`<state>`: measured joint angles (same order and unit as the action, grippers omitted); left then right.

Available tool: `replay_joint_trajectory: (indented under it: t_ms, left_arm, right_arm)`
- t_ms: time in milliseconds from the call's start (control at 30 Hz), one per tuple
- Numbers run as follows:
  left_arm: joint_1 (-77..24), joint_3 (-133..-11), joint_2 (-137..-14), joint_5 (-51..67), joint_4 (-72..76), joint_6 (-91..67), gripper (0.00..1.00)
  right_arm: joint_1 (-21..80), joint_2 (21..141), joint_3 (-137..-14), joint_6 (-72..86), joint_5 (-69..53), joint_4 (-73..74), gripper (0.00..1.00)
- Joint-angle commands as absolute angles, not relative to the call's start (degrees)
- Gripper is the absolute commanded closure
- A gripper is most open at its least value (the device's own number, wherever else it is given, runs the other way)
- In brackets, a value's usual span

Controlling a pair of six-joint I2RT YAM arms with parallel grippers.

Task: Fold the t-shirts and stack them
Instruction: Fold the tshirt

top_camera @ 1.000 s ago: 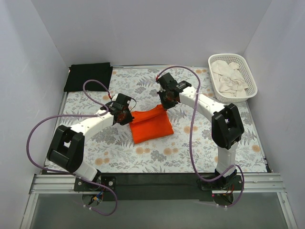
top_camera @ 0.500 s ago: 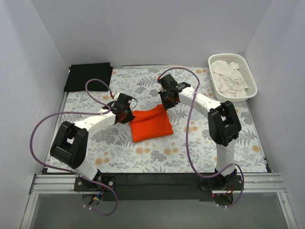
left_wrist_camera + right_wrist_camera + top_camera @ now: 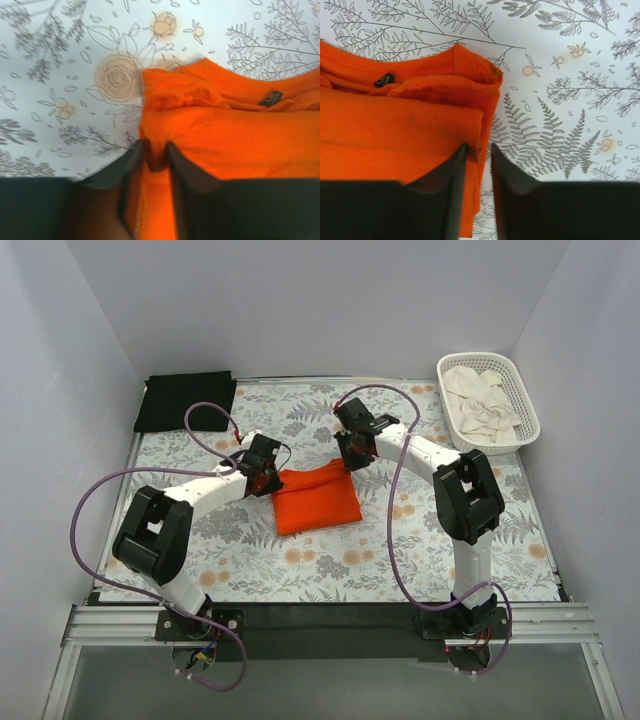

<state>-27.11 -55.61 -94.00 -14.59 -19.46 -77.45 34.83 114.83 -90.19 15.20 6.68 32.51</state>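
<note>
The bright orange t-shirt (image 3: 317, 498) lies folded in the middle of the table. My left gripper (image 3: 265, 472) is at its back left corner. In the left wrist view its jaws stand a little apart around a bunched fold of the orange t-shirt (image 3: 235, 145). My right gripper (image 3: 348, 455) is at the back right corner. In the right wrist view its jaws (image 3: 479, 149) stand close together with the edge of the orange t-shirt (image 3: 400, 130) between them, a sliver of tablecloth showing beside it. The black t-shirt (image 3: 186, 402) lies folded at the back left.
A white lattice basket (image 3: 524, 400) with pale cloths stands at the back right. The floral tablecloth (image 3: 420, 550) covers the table. White walls enclose the left, back and right sides. Purple cables loop from both arms.
Both arms have drawn their elbows inward. The left gripper has shifted slightly back and right, and the orange t-shirt has slid a little toward the back with it.
</note>
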Motion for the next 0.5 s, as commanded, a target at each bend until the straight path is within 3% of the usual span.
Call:
replay_joint_trajectory:
  t_ms: [0, 33, 67, 200, 367, 467]
  left_arm:
    - [-26.5, -59.0, -92.0, -20.9, -21.9, -75.4, 0.65]
    - [-26.4, -59.0, -92.0, -21.1, -22.2, -75.0, 0.65]
    - [-26.4, -59.1, -90.1, -21.4, -22.5, -74.7, 0.55]
    - [-26.6, -57.5, -84.5, -18.8, -23.2, -73.6, 0.32]
    - [-27.2, -53.5, -79.5, -15.0, -24.7, -73.2, 0.3]
    - [-27.3, -50.4, -77.3, -13.2, -24.2, -72.3, 0.4]
  right_arm:
    - [33.7, 112.4, -90.8, 15.9, 8.3, 32.0, 0.68]
    - [33.7, 111.5, -90.5, 16.1, 8.1, 32.0, 0.64]
    - [33.6, 110.6, -90.4, 16.2, 7.8, 32.0, 0.59]
    - [33.8, 106.8, -88.3, 16.0, 4.0, 31.5, 0.58]
    - [34.0, 103.4, -82.6, 15.5, -2.9, 26.9, 0.62]
    - [34.0, 102.2, -79.1, 14.6, -8.4, 22.9, 0.69]
